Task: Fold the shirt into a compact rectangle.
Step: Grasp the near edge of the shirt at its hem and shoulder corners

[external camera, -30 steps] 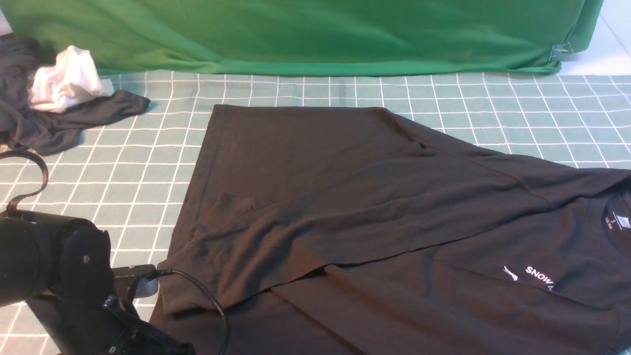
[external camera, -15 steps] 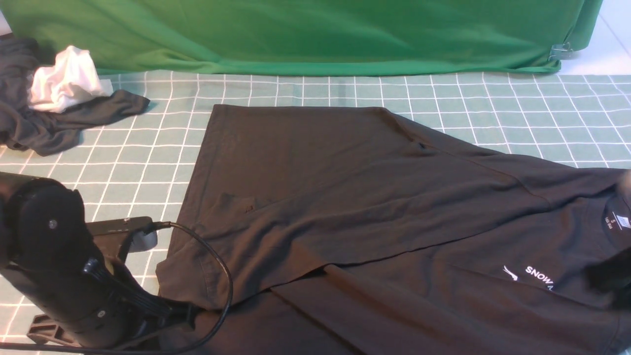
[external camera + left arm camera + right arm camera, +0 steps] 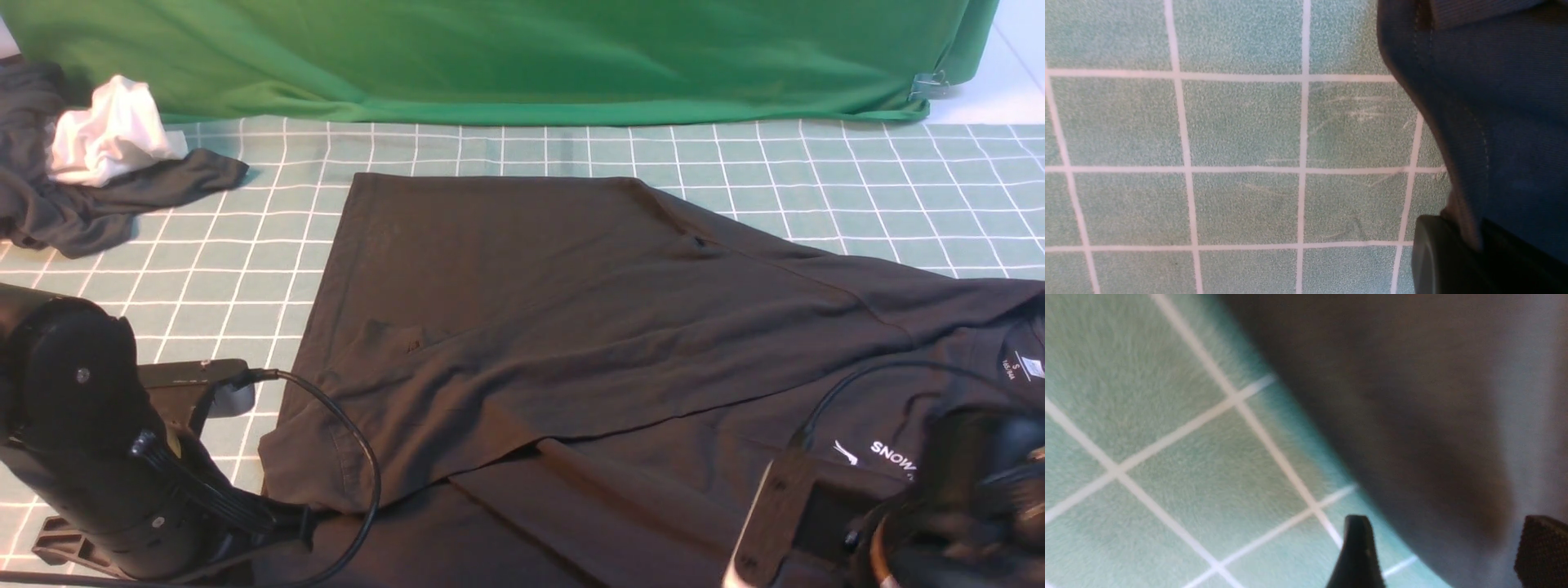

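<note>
At the seven-to-eight o'clock edge of the large black long-sleeved cotton shirt [image 3: 620,343], the black left gripper [image 3: 1461,245] is clenched on its hem; at five o'clock the black right gripper [image 3: 1437,547] stands spread over another edge, holding nothing. Likely a body fold is being set up, one sleeve lying across; next, the right gripper should pinch its edge before both lift. Green-and-white checked cloth [image 3: 220,302] lies bare toward ten and one o'clock, leaving some room beyond the shirt.
</note>
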Robot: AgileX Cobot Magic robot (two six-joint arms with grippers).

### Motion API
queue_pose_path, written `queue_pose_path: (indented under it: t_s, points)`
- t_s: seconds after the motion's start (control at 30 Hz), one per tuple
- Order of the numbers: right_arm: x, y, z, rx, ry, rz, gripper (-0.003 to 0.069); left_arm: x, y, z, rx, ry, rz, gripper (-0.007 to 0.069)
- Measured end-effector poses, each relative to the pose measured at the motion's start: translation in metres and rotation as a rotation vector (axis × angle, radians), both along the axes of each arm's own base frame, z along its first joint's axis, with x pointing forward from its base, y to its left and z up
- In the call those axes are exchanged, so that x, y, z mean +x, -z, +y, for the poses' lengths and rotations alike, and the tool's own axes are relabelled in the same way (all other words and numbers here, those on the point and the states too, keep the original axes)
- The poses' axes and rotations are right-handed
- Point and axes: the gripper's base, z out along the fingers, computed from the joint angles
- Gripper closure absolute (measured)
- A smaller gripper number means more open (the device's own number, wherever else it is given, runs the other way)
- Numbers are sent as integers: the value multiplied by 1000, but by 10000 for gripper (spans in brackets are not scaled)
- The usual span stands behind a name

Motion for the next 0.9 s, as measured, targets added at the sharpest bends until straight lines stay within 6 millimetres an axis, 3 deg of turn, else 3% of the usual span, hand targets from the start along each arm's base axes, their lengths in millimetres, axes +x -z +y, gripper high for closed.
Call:
queue_pose_path:
  t_s: [0.23, 0.6, 0.67, 0.73, 0.8, 0.9]
  points:
    - [1, 10, 4, -48, -12, 11, 207, 1, 0, 0, 6, 5, -6, 609]
    - [4, 12, 4, -60, -30, -13, 369, 1, 0, 1, 11, 9, -9, 609]
    - [5, 13, 4, -67, -38, -15, 452, 1, 0, 1, 12, 10, -9, 609]
    - [5, 13, 4, -68, -40, -17, 484, 1, 0, 1, 13, 11, -9, 609]
    - [5, 13, 4, -71, -42, -17, 578, 1, 0, 1, 14, 11, -8, 609]
    - [3, 10, 2, -77, -31, -13, 621, -3, 0, 2, 19, 12, 30, 609]
